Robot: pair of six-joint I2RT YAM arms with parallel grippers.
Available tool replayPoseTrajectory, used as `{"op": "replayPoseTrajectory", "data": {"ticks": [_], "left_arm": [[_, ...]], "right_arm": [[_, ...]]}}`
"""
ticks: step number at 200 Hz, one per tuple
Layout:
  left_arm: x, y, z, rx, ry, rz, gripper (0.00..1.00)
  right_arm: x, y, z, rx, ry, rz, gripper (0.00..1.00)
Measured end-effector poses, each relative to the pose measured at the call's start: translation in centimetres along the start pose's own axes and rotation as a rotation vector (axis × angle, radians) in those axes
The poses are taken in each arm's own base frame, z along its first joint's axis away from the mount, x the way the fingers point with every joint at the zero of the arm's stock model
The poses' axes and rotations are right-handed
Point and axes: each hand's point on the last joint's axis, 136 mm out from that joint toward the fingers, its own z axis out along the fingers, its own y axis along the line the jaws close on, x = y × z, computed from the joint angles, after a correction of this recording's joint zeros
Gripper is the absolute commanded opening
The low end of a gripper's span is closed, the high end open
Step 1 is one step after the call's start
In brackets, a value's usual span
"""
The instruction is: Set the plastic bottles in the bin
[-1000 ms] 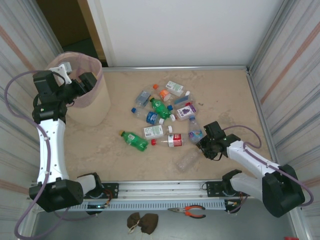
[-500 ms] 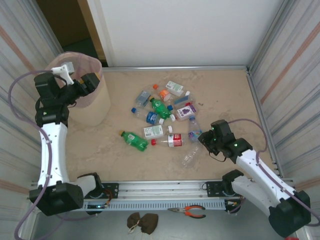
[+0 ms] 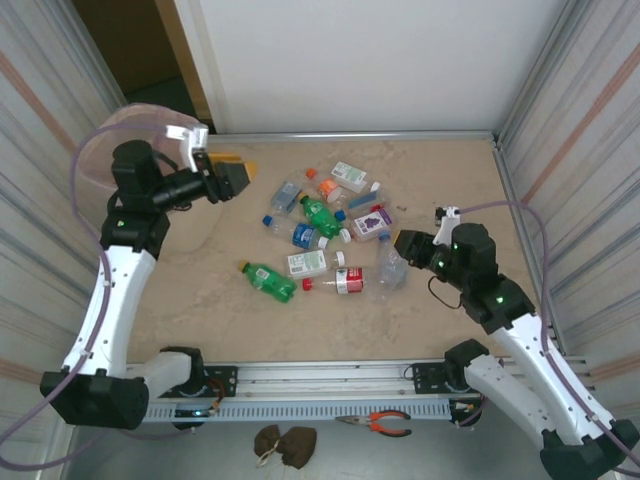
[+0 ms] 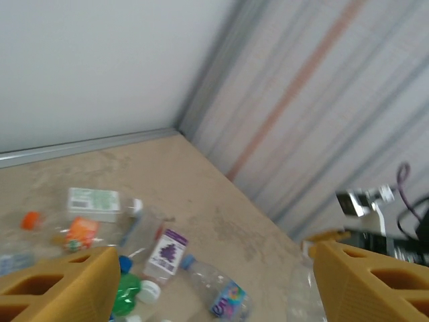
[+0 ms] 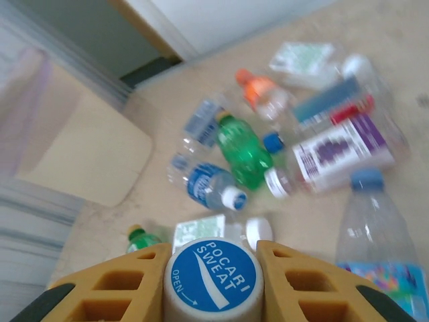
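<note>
Your right gripper (image 3: pixel 403 246) has its jaws clamped on a clear bottle (image 5: pixel 213 278) with a blue cap, at 4 o'clock of the loose plastic bottles (image 3: pixel 320 215) in the middle of the table (image 3: pixel 450 180). Your left gripper (image 4: pixel 218 263) hangs with jaws wide apart at 10 o'clock of that pile. The bin (image 3: pixel 105 135) stands at the table's 10 o'clock corner, behind your left arm (image 3: pixel 110 290)

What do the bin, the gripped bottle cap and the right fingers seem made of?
Bin: opaque cream plastic, pinkish inside and at the rim. Bottle cap: smooth opaque plastic with a blue printed top. Right fingers: matte yellow-orange plastic with cut-outs, possibly 3D-printed.
</note>
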Motion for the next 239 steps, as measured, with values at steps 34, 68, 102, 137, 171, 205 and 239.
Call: {"op": "replayPoseTrajectory", "data": {"ticks": [34,68,102,137,171,205,239], "left_arm": [[2.2,-5.2,2.4,0.186,0.054,0.123,0.79],[4.1,-9.9,3.7,0.342,0.083,0.257,0.82],[5.4,-13.4,4.5,0.454,0.076,0.356,0.85],[7.9,-15.4,6.6,0.523,0.127,0.39,0.88],[9.9,-17.0,8.7,0.58,0.177,0.415,0.88],[10.6,-18.0,9.2,0.614,0.183,0.448,0.81],[10.8,-18.6,9.1,0.639,0.173,0.481,0.75]], "right_arm": [[-4.1,4.8,-1.6,-0.139,-0.085,-0.174,0.21],[-7.2,9.3,-3.3,-0.274,-0.152,-0.312,0.21],[-8.7,13.0,-4.9,-0.41,-0.206,-0.418,0.21],[-9.2,16.6,-6.4,-0.551,-0.23,-0.507,0.21],[-8.7,19.7,-7.5,-0.662,-0.225,-0.574,0.21],[-8.3,21.9,-8.2,-0.728,-0.226,-0.618,0.21],[-8.5,22.8,-8.6,-0.743,-0.242,-0.636,0.21]]}}
